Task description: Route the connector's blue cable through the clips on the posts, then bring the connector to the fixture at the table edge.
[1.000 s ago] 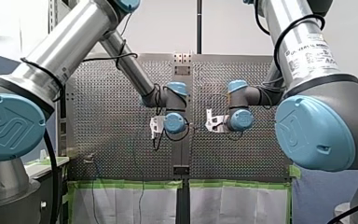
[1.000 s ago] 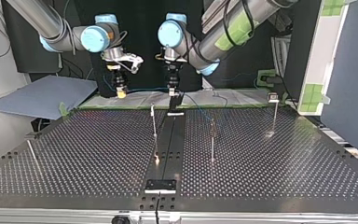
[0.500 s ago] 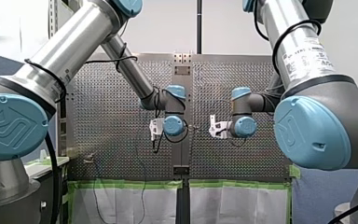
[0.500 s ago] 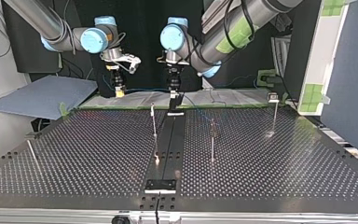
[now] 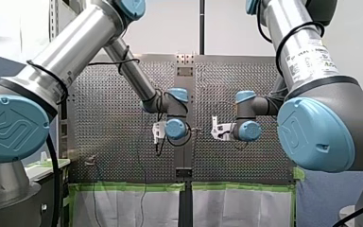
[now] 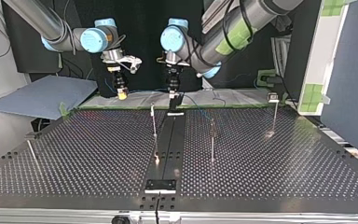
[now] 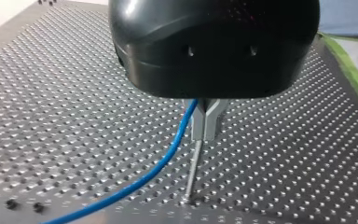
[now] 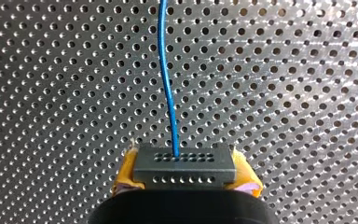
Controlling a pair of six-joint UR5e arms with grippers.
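— Between the yellow pads (image 8: 124, 174) of the right jaws the connector (image 8: 185, 165) is pinched, and it is held clear above the desk (image 8: 284, 70).

— And where is the blue cable (image 8: 167, 84) taken from there?

— It is seen leaving the middle of the connector's face and running off in a nearly straight line over the desk. Further along, it is clamped between the metal fingers (image 7: 210, 122) of the left jaws, which are pressed together on it. Past them it hangs down and away in a slack curve. The held stretch thus lies with its long axis from one arm to the other, across the far edge of the top view.

— Which relation is the coming move thought to turn on?

— The post (image 7: 193, 170) under the left jaws. In the left wrist view it stands upright, almost directly below the fingertips, with the cable just beside its line. The clip at its top is hidden by the fingers, so whether the cable is seated cannot be told.

— Which arm is judged nearer?

— The left one, plainly; the right jaws are kept off to the side, well apart from that post. A lowering of the cable onto the clip is probably called for, while the connector end is kept taut. The other posts (image 6: 212, 140), save the one right of the center seam to which the cable already runs, and the dark plate (image 6: 160, 185) at the near edge, taken to be the fixture, are not yet reached.
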